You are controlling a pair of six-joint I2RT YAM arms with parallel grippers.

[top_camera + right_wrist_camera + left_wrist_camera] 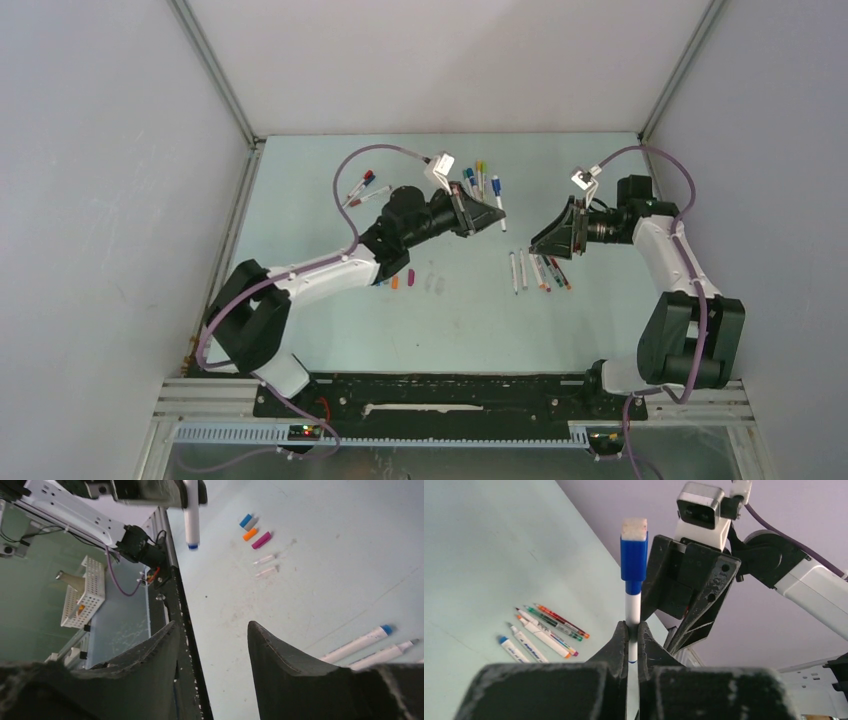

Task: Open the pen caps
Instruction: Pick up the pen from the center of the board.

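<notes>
My left gripper (497,216) (633,627) is shut on the white barrel of a pen (632,610), held off the table. Its blue cap (634,560) (497,186) is on and sticks out beyond the fingers. My right gripper (538,246) (212,630) is open and empty, just right of the held pen, and it fills the background of the left wrist view (689,590). The held pen also shows in the right wrist view (191,520). More capped pens (474,180) lie at the back, two with red caps (365,187).
Several uncapped pens (540,270) (546,630) (360,642) lie below my right gripper. Loose blue (245,520), orange (250,534) and magenta (261,540) caps lie near my left arm (403,279). The black rail (172,585) marks the near table edge. Walls enclose three sides.
</notes>
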